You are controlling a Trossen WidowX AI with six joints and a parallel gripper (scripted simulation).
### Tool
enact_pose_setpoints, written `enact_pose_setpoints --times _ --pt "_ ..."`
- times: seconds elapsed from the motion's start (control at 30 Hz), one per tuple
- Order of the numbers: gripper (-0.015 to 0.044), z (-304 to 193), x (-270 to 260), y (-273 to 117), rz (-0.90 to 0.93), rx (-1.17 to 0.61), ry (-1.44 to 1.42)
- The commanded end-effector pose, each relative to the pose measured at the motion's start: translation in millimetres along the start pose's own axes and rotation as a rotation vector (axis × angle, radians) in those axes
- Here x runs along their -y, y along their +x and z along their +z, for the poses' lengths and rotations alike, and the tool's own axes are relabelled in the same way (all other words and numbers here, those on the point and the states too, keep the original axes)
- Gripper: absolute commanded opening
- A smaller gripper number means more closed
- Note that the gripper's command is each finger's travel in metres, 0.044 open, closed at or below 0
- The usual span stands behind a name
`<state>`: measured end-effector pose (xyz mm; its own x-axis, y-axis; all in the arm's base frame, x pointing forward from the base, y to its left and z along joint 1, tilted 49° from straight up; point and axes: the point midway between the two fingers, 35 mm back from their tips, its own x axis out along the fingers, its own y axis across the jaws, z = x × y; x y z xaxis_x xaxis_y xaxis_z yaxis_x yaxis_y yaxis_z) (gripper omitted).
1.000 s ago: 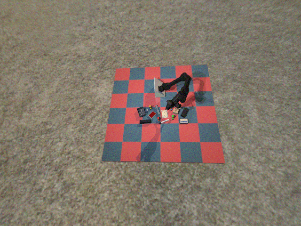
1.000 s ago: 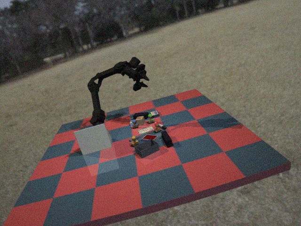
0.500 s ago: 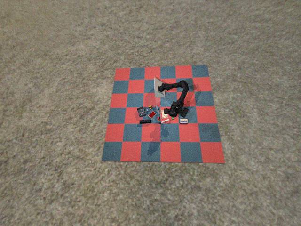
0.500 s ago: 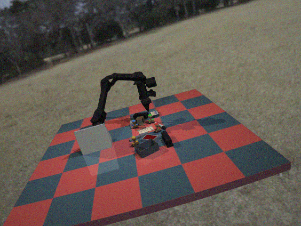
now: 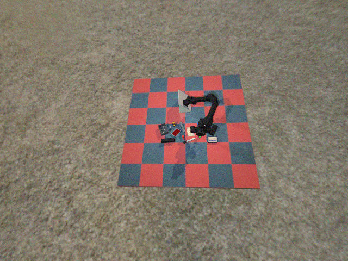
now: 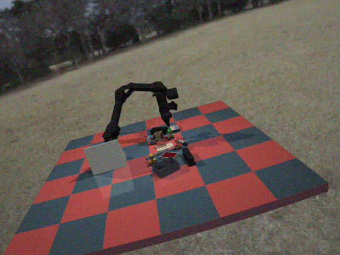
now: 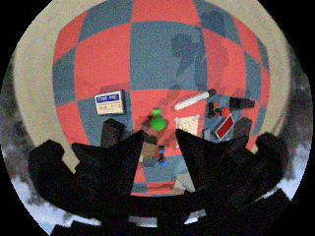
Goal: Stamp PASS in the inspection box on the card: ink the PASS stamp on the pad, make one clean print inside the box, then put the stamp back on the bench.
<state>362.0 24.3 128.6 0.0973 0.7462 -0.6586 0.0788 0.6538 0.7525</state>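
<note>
My gripper [image 6: 168, 126] [image 7: 159, 132] points down, open and empty, above the green-knobbed stamp [image 5: 199, 137] [image 6: 169, 130] [image 7: 157, 123], which stands on the bench. The pale card [image 5: 188, 132] [image 6: 164, 146] [image 7: 187, 126] lies beside that stamp; its print is too small to read. The open red ink pad [image 5: 175, 132] [image 6: 169, 154] [image 7: 225, 126] lies beyond the card. A red-knobbed stamp [image 5: 183, 136] [image 6: 176, 140] [image 7: 225, 112], a blue-knobbed stamp [image 6: 151, 137] [image 7: 162, 161] and a yellow-knobbed stamp [image 5: 173, 123] [image 6: 151, 155] stand nearby. No PASS marking is readable.
A boxed stamp pad [image 5: 212, 140] [image 6: 174, 128] [image 7: 110, 103], a tan block [image 6: 158, 135] [image 7: 150, 149], a white marker [image 5: 190, 140] [image 7: 193, 99], a black block [image 5: 167, 140] [image 6: 188, 156] and a dark tray [image 6: 166, 168] surround the work area. A pale panel [image 5: 183, 102] [image 6: 105, 158] stands near the arm's base.
</note>
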Motion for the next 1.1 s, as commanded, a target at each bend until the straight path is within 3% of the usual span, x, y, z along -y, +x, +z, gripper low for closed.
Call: enact_pose_setpoints --times 0.0,1.07 --pt "0.0229 -1 -1 9 0.005 -0.008 0.004" --pt "0.0229 -1 -2 61 0.008 -0.008 0.004"
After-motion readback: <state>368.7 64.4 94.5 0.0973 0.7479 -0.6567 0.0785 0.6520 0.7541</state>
